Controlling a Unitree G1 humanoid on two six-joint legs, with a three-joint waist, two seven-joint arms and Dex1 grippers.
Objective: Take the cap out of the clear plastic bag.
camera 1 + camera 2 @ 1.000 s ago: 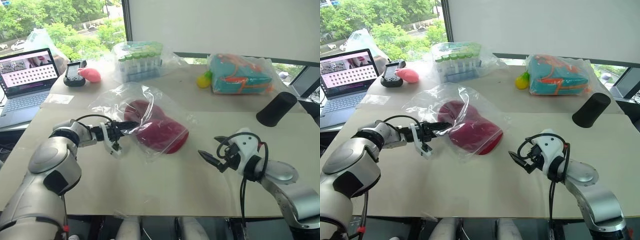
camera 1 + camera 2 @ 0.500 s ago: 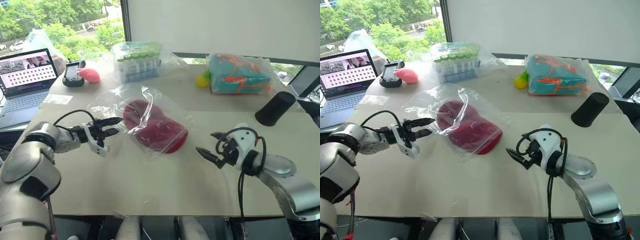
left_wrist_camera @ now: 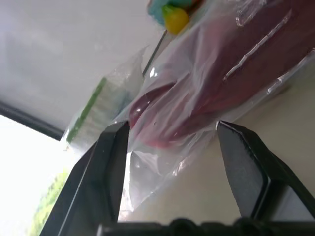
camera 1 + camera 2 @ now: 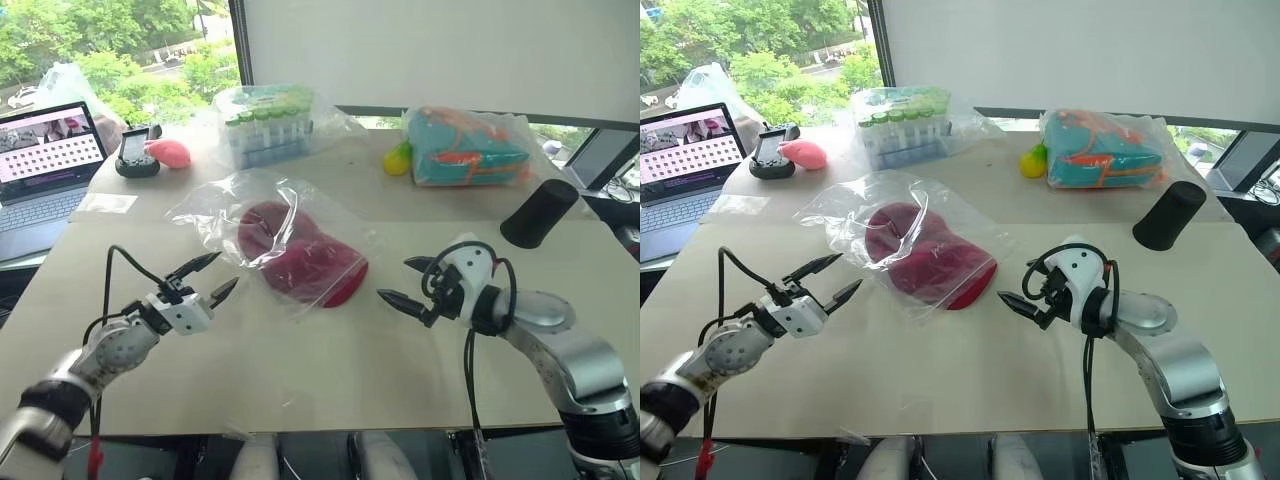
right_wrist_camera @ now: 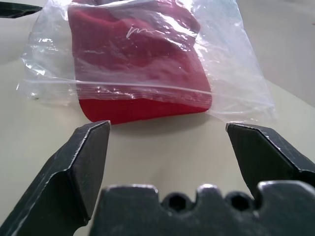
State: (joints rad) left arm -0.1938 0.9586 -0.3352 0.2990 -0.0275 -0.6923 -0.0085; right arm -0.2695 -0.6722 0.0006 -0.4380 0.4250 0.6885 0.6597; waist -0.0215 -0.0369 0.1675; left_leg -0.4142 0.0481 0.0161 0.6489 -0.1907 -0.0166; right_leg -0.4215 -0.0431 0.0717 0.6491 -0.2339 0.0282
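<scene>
Poking from the clear plastic bag (image 5: pixel 147 83), the cap (image 5: pixel 133 59) bares its brim edge (plainest in the right wrist view) mid-table. Left gripper (image 4: pixel 205 279) and right gripper (image 4: pixel 402 283) flank it, jaws wide, empty, touching nothing.

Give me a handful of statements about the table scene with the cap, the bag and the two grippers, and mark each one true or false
1. The cap lies fully outside the clear plastic bag. False: most of it is inside; its brim pokes out of the bag's end facing the right gripper.
2. The right gripper is open and holds nothing. True.
3. The left gripper is clamped on the bag. False: its fingers are apart and clear of the plastic.
4. A black cylinder stands on the table to the robot's right. True.
5. The laptop is folded shut. False: its screen is up and lit.
</scene>
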